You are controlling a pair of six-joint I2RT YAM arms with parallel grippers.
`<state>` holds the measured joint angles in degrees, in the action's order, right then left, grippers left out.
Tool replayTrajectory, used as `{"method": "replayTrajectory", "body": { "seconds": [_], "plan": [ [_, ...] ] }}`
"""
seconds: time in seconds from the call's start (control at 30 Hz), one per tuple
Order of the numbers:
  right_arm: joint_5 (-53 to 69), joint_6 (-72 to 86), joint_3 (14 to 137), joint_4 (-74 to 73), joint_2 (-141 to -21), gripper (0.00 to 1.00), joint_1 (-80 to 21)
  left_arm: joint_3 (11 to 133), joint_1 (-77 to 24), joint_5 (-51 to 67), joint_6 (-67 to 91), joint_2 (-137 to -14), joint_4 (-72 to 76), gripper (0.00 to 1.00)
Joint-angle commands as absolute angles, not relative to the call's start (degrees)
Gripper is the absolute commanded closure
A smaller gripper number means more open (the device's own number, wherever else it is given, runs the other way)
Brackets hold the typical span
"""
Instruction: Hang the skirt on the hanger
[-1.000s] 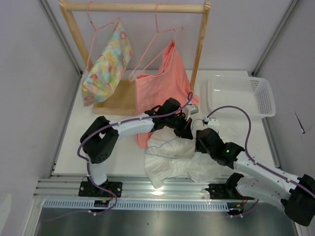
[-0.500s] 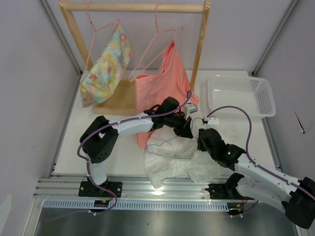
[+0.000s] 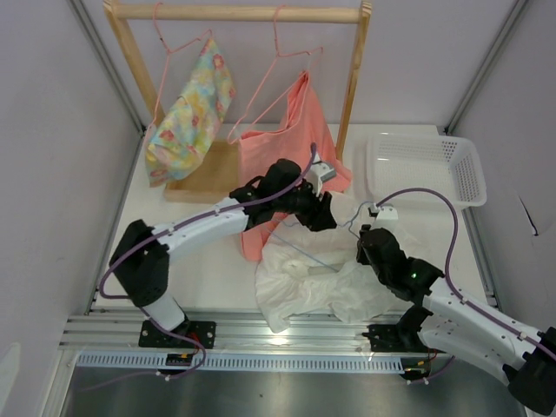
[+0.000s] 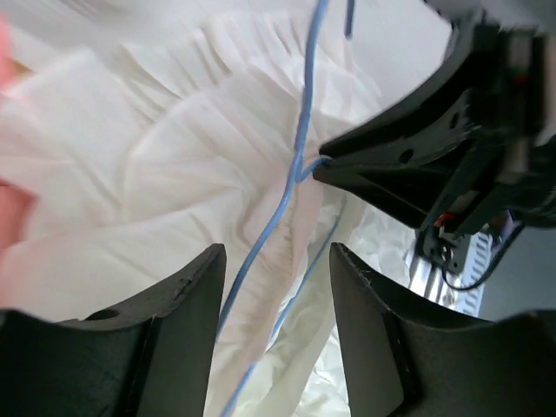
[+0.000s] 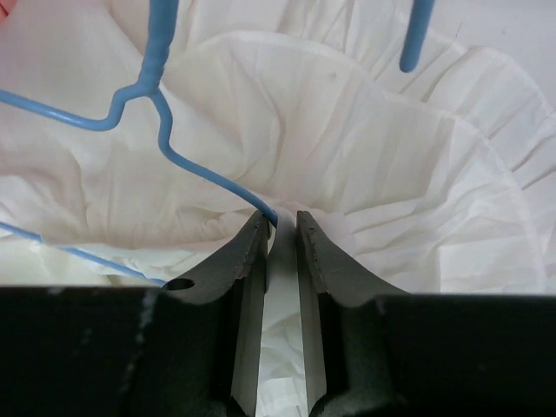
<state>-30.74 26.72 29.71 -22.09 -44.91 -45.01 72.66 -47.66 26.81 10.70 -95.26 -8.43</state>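
The white skirt lies crumpled near the table's front edge, ruffles showing in both wrist views. The thin light blue hanger rests on top of it. My right gripper is shut on the hanger's wire just below the twisted neck, over the fabric. In the left wrist view the right gripper's tips pinch that wire. My left gripper is open above the skirt, and the hanger wire runs loose between its jaws.
A wooden rack stands at the back with pink hangers, a floral garment and a salmon garment that reaches the table beside the left arm. A white basket sits at the back right.
My left gripper has opened, let go of the hanger and drawn back toward the rack. My right gripper has closed on the hanger wire.
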Motion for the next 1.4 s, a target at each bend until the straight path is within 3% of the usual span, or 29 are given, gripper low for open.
{"method": "replayTrajectory", "body": {
  "seconds": [0.0,0.23,0.37,0.43,0.53,0.67,0.93,1.3,1.37],
  "plan": [
    [-33.7,26.9,32.1,-22.1,-44.8,1.0,-44.8,74.7,-46.1,18.1,10.8,-87.3,-11.8,0.43],
    [-33.0,26.9,31.4,-21.7,-43.2,1.0,-45.4,66.1,-46.1,5.3,13.2,-71.9,-16.1,0.45],
    [-33.1,26.5,32.3,-22.3,-42.7,1.0,-46.0,55.8,-46.1,-3.0,19.8,-65.7,-21.9,0.69],
    [-33.0,26.5,32.4,-22.2,-42.1,1.0,-46.1,51.9,-46.1,-2.5,24.4,-61.0,-20.8,0.73],
    [-32.6,26.5,32.4,-22.1,-42.2,1.0,-46.3,40.6,-47.4,3.3,30.6,-57.6,-12.7,0.68],
    [-32.6,26.6,32.5,-21.8,-42.5,1.0,-46.8,36.0,-50.4,0.3,34.1,-60.4,-6.2,0.6],
    [-32.9,26.7,32.8,-22.4,-42.4,1.0,-47.5,36.1,-52.1,-3.9,35.9,-69.2,1.3,0.6],
    [-31.6,25.9,33.4,-21.5,-42.8,1.0,-48.1,38.5,-54.1,-8.2,37.1,-77.3,-0.6,0.66],
    [-31.8,25.8,33.6,-21.6,-42.8,1.0,-48.4,38.8,-54.1,-8.0,37.3,-78.2,-0.7,0.76]
  ]
}}
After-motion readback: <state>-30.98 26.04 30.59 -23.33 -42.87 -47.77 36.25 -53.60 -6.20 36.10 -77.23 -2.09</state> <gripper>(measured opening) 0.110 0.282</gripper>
